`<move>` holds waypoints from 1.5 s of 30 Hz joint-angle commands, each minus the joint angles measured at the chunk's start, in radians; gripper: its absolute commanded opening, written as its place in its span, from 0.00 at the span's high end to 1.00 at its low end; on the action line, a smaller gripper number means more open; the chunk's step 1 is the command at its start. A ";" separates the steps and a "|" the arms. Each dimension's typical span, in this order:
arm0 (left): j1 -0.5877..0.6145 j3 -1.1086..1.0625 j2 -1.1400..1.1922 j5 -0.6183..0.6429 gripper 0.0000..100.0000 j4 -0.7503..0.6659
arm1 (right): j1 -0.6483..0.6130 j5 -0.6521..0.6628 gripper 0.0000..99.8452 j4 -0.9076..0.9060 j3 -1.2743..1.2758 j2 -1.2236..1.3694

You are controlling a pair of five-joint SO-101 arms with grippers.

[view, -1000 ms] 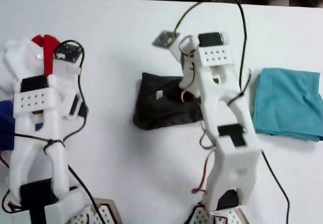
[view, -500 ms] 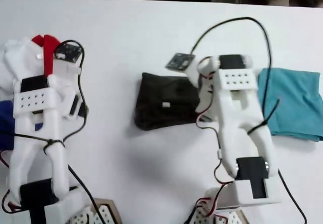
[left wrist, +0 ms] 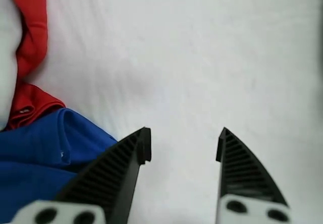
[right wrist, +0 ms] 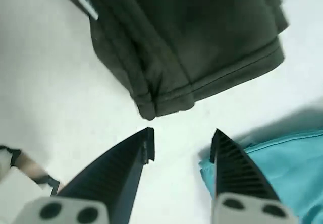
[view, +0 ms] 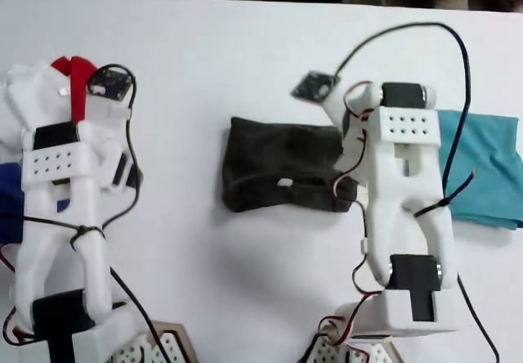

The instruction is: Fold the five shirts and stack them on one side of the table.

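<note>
the right gripper (right wrist: 182, 135) is wide open with nothing in it. it hangs over the bare strip of table (view: 204, 52) between two shirts. the dark shirt (right wrist: 186, 47) lies just past its tips, folded into a thick bundle with one corner pointing at the gap. the teal shirt (right wrist: 272, 158) lies flat close by one finger, near the table's right edge in the high view.

i think the job now is to pick up the dark shirt and lay it on the teal one. to do it well, the gripper should come down on that thick corner and take all the layers at once, not just the top one, or the fold may fall open. it should keep off the teal shirt so that one does not get pinched too. a lift looks safer than a drag.

the left gripper (left wrist: 184, 133) is wide open too and holds nothing. it sits over bare table beside the blue shirt (left wrist: 40, 158), with the red shirt (left wrist: 30, 27) and a white shirt (view: 20, 93) bunched near it, not folded yet.
</note>
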State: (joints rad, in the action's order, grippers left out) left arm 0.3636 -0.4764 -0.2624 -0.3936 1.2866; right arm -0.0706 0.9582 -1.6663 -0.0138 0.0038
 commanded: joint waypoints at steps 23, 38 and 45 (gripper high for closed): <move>0.006 -0.001 -0.048 -0.005 0.77 -0.012 | -0.383 -0.296 0.83 0.036 -0.133 0.374; 0.021 -0.001 -0.048 -0.006 0.77 -0.012 | -0.420 -0.190 0.83 0.101 0.000 0.163; 0.157 -0.001 -0.049 -0.063 0.77 -0.012 | -0.490 -0.358 0.83 0.305 0.029 0.174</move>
State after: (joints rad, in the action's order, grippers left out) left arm 0.4588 -0.4764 -0.2624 -0.4319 1.2866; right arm -0.5201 0.6375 -1.4101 0.0153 0.2064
